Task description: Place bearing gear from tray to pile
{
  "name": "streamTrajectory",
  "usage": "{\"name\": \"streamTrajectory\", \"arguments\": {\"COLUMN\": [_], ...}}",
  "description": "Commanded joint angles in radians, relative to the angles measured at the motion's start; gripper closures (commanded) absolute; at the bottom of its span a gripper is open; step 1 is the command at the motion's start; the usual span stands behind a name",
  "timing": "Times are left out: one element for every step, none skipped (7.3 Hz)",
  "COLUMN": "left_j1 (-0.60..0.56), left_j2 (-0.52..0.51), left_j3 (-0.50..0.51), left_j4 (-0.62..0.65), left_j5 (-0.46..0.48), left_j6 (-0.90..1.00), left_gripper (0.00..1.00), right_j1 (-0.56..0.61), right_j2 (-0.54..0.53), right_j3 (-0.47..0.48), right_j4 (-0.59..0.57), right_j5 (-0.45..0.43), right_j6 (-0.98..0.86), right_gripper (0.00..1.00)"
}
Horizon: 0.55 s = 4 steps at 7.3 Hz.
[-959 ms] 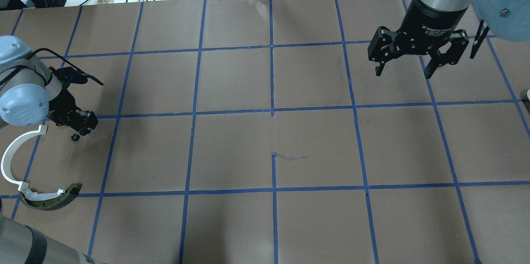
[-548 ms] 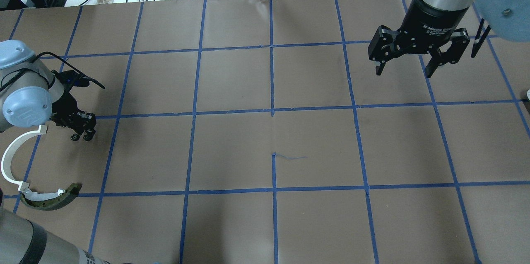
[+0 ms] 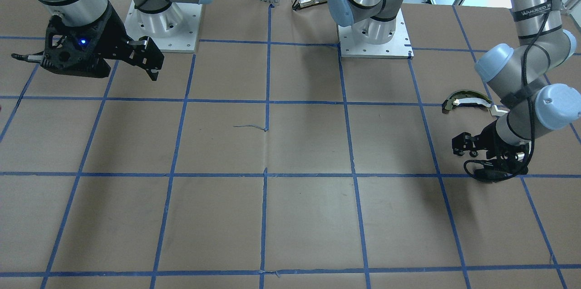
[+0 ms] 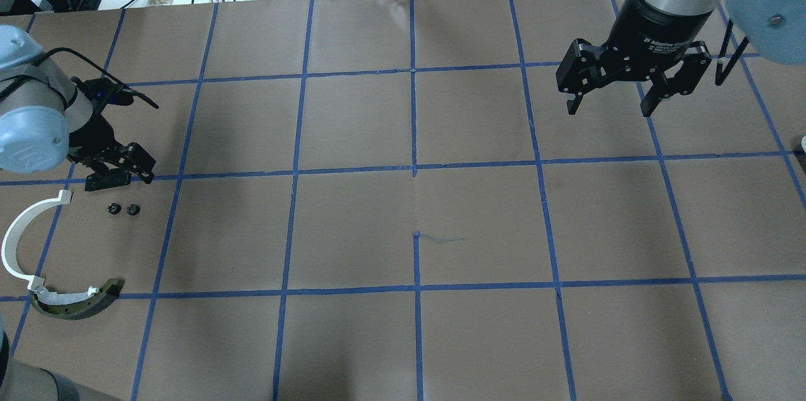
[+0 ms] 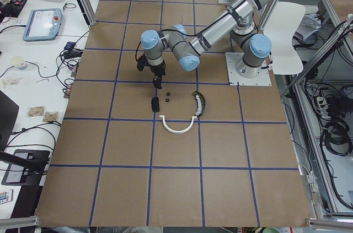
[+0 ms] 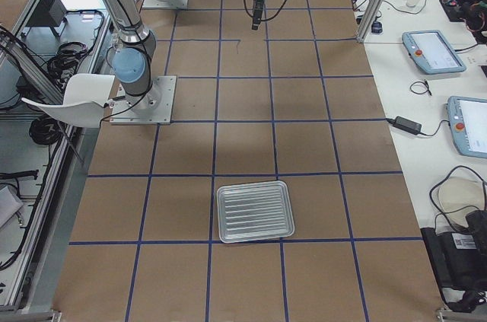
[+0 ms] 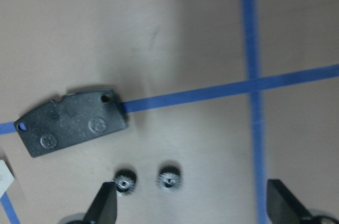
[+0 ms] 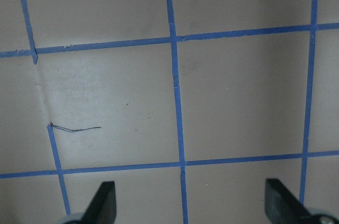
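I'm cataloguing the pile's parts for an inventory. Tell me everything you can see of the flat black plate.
The flat black plate looks matte and grainy: an elongated slab with rounded corners, a small hole near each end and two round stamped marks. It lies flat on the brown paper, covering part of a blue tape line. Two bearing gears sit close beside it, not touching.

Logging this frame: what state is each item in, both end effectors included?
Left end effector: open, empty, above the gears.
Right end effector: open, empty, over bare table.
Gears: two on the table, side by side, not touching.
Plate: flat, across a tape line.
White arc: flat on the table.
Olive piece: flat, at the arc's end.
Tray: empty.
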<state>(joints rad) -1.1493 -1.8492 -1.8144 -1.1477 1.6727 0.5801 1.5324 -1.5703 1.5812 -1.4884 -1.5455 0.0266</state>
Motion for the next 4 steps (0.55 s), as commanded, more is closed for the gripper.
{"name": "streamTrajectory", "arguments": {"left_j1": [-0.213,-0.305,-0.382,-0.433], "left_j2": [0.109,0.151,0.178,0.203], "left_j3": [0.149,0.193,0.207,0.220], "left_j4": [-0.281,-0.341,-0.343,-0.340], "left_j5": [-0.051,-0.132,-0.139,-0.123], "left_j6": [-0.328,-0.517,-0.604,-0.609], "left_gripper": [0.00,0.00,0.00,0.00], "right_j1": [0.000,0.000,0.000,-0.001], "right_j2": [-0.005,-0.007,-0.007,-0.007], "right_j3": [0.000,0.002,0.002,0.000], "right_j4": [-0.016,-0.019,-0.021,-0.020], "right_j5": [0.021,0.022,0.015,0.018], "right_j6": [-0.067,-0.063,-0.059,-0.059], "right_gripper": [0.00,0.00,0.00,0.00]}}
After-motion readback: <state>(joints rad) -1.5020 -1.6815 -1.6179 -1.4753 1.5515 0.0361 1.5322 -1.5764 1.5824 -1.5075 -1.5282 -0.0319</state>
